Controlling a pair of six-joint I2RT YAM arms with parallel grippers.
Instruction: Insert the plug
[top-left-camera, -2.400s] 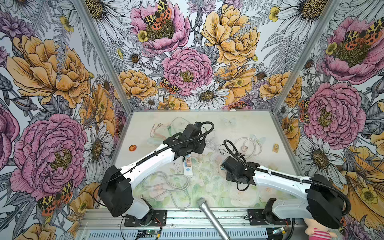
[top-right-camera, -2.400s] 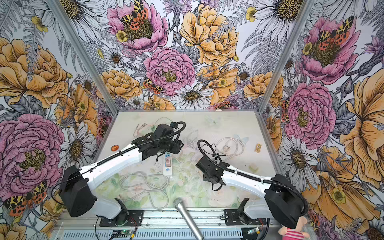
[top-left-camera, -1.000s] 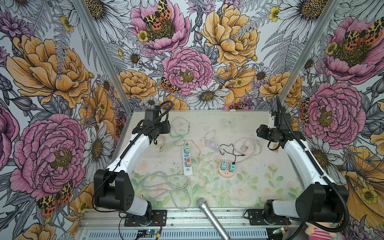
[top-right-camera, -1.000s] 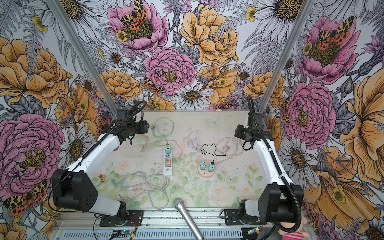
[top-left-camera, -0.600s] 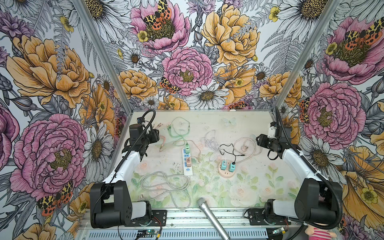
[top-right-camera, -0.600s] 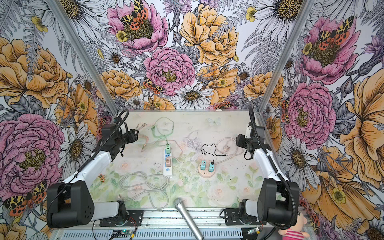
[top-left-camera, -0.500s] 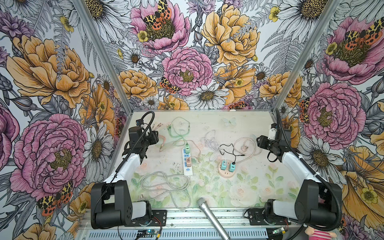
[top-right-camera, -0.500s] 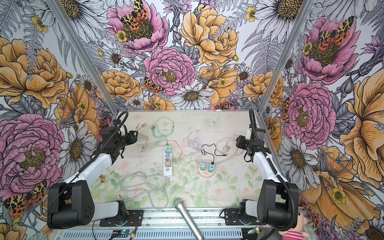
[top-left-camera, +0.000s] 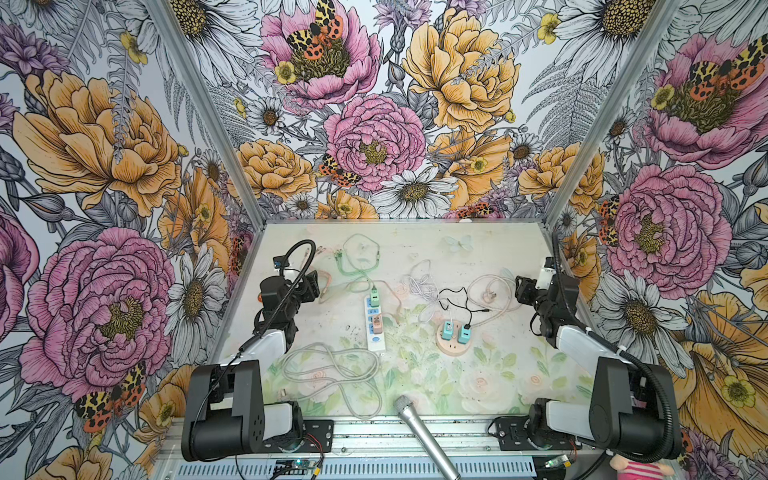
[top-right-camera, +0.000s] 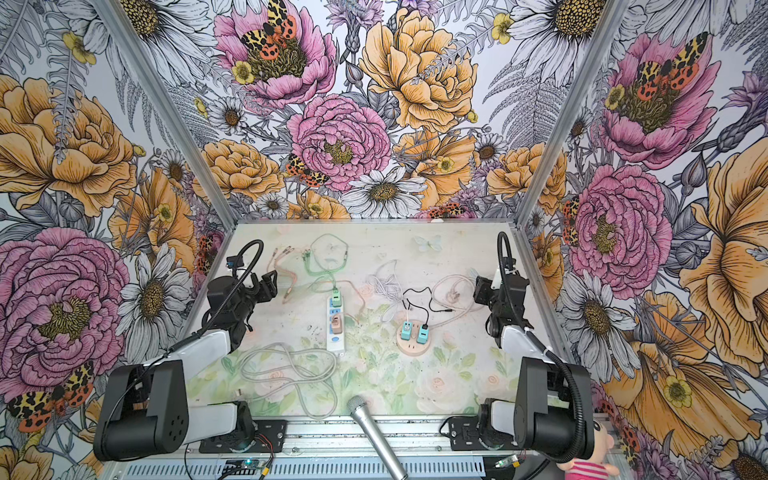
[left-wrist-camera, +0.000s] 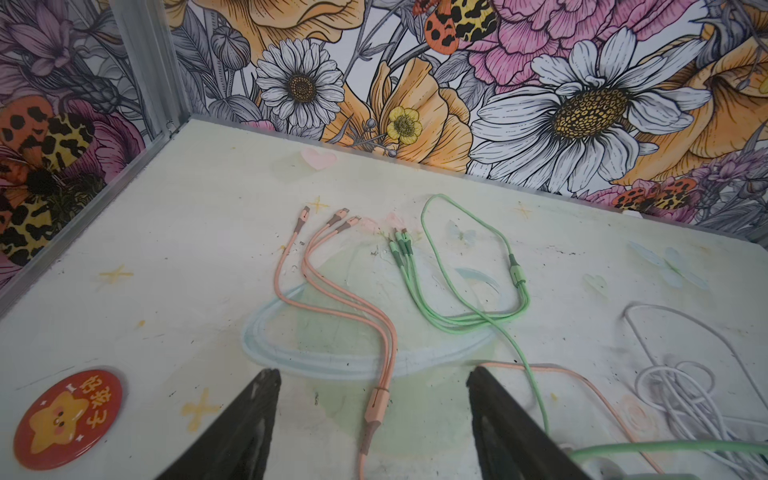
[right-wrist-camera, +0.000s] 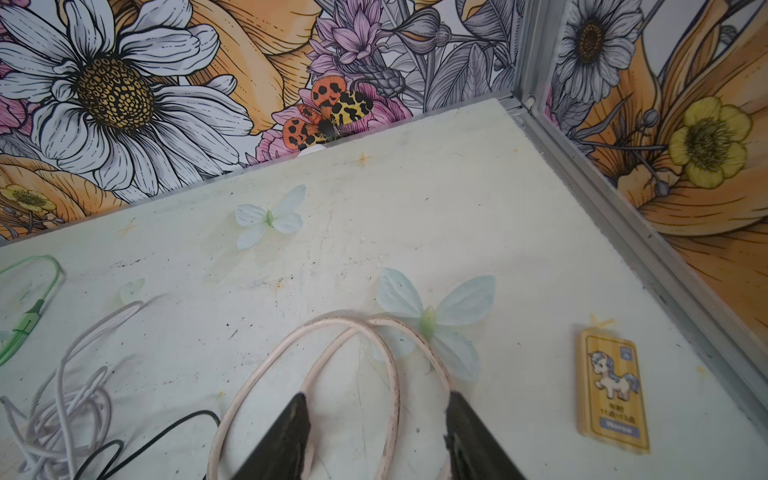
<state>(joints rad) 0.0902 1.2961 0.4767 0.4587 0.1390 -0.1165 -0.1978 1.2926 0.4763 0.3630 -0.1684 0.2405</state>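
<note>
white power strip (top-left-camera: 376, 345), one, mid-table: one green plug (top-left-camera: 374, 297) and one pink plug (top-left-camera: 377, 324) seated in it. right of it one round wooden socket (top-left-camera: 451, 349) carrying two teal plugs (top-left-camera: 447, 331). loose cables (left-wrist-camera: 515, 273) sprawl between and around them. my left gripper (left-wrist-camera: 372, 376) hovers by the left wall, fingers apart, holding nothing; my right gripper (right-wrist-camera: 376, 401) by the right wall, fingers apart above a beige cable loop (right-wrist-camera: 345, 323).
</note>
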